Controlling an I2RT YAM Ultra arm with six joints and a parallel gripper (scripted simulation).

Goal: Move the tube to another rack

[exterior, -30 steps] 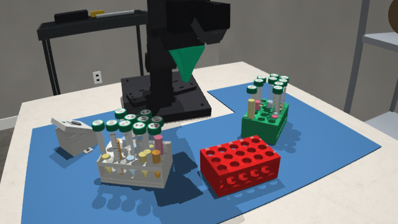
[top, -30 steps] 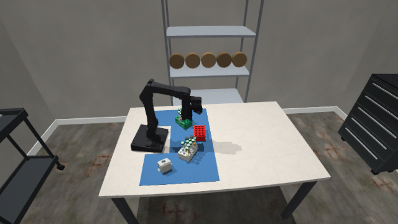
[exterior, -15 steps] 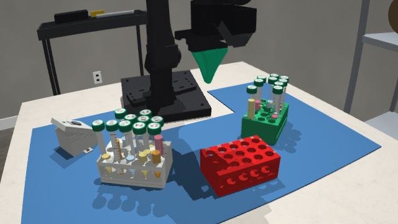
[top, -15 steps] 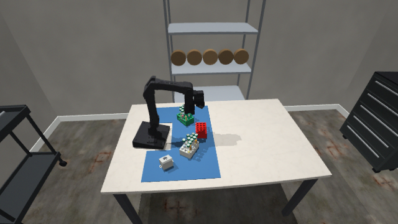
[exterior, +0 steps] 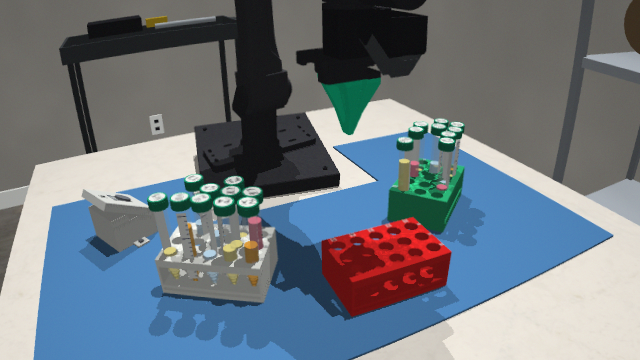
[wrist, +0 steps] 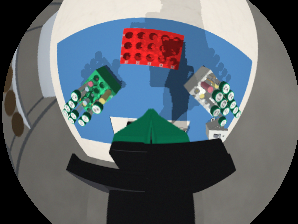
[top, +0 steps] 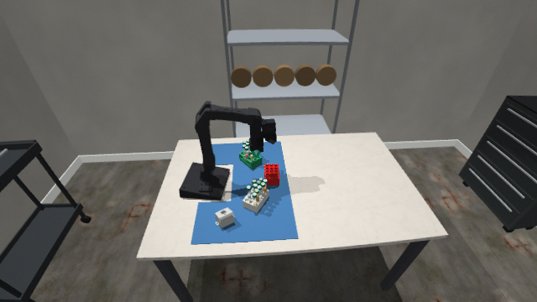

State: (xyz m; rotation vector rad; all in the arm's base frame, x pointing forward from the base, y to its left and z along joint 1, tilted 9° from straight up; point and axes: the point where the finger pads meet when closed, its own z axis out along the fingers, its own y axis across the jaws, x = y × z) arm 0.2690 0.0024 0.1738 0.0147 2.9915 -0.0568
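The green source rack (exterior: pixel 425 202) (top: pixel 249 159) (wrist: pixel 93 92) stands on the blue mat (exterior: pixel 505 235). It holds several tall tubes with green caps (exterior: pixel 446 145). The white destination rack (exterior: pixel 215 284) (top: pixel 252 202) (wrist: pixel 212 91) also holds several green-capped tubes (exterior: pixel 201 202). My gripper (exterior: pixel 348 131) (wrist: pixel 151 112) is shut with nothing between its green fingers. It hangs in the air between the arm's base and the green rack, above the height of the tube caps. I cannot tell which tube stands in well A1.
The red rack (exterior: pixel 385 267) (top: pixel 272 174) (wrist: pixel 152 47) has all its wells empty and stands between the other two racks, farther from the arm. The white DONE button box (exterior: pixel 115 220) (top: pixel 224 216) stands at the mat's end beyond the white rack. The arm's black base plate (exterior: pixel 280 155) sits behind.
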